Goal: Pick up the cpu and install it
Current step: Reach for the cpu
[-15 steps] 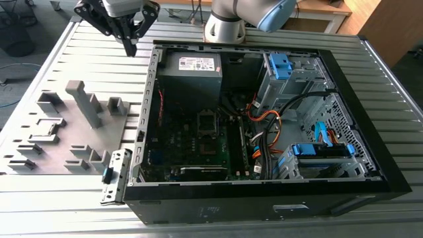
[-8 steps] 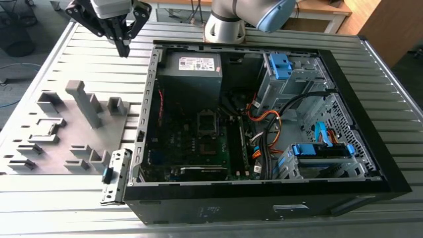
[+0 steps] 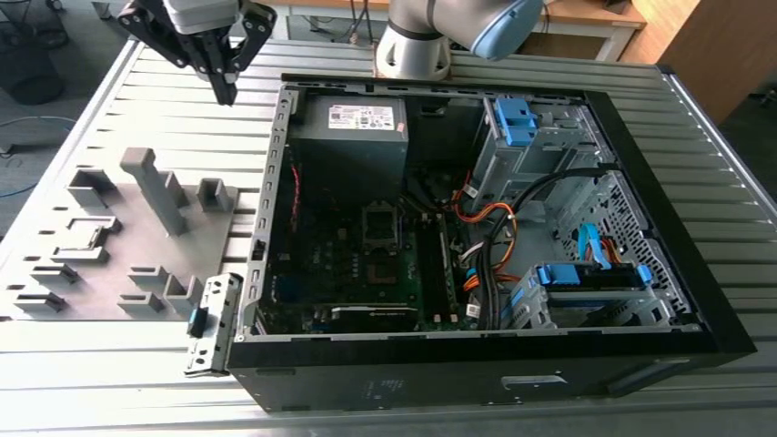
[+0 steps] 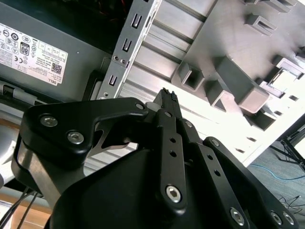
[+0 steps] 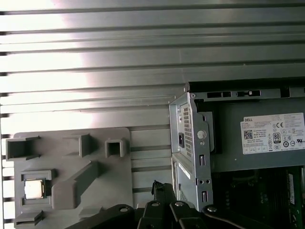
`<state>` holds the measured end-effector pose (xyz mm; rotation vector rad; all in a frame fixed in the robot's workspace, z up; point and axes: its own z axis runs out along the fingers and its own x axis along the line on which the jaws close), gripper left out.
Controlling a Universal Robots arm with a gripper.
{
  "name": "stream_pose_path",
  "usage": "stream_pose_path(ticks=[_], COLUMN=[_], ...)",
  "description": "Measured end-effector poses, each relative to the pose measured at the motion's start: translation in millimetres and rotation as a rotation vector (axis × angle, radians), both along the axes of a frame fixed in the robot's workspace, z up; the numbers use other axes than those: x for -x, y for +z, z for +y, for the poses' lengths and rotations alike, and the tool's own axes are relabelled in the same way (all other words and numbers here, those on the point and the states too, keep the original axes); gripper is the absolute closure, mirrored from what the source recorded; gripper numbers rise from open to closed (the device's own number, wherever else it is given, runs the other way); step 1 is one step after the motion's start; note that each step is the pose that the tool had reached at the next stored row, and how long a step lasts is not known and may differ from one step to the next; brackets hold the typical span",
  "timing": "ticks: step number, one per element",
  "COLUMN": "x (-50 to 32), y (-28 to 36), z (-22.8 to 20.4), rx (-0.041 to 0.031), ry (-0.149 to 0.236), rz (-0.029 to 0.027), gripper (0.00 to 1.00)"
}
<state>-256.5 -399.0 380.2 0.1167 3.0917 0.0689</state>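
Observation:
The cpu is a small pale square chip lying flat in a recessed holder on the grey fixture plate. In the exterior view the cpu sits at the plate's left side. My gripper hangs above the slatted table beyond the plate's far edge, near the computer case's back left corner and well away from the cpu. Its black fingers are shut together on nothing, and their tip also appears in both wrist views. Inside the open case lies the black socket frame on the motherboard.
The open computer case takes up the table's middle and the exterior view's right, with a power supply, drive bays and cables inside. Upright grey blocks stand on the fixture plate. A metal bracket lies by the case's front left corner.

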Motion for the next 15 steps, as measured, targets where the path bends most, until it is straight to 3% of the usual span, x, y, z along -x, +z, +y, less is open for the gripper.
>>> stream_pose_path(ticks=[15], x=[12.4], y=[-1.8], z=[0.0], rx=[0.0], ry=[0.0], rz=[0.0001], gripper=[0.89])
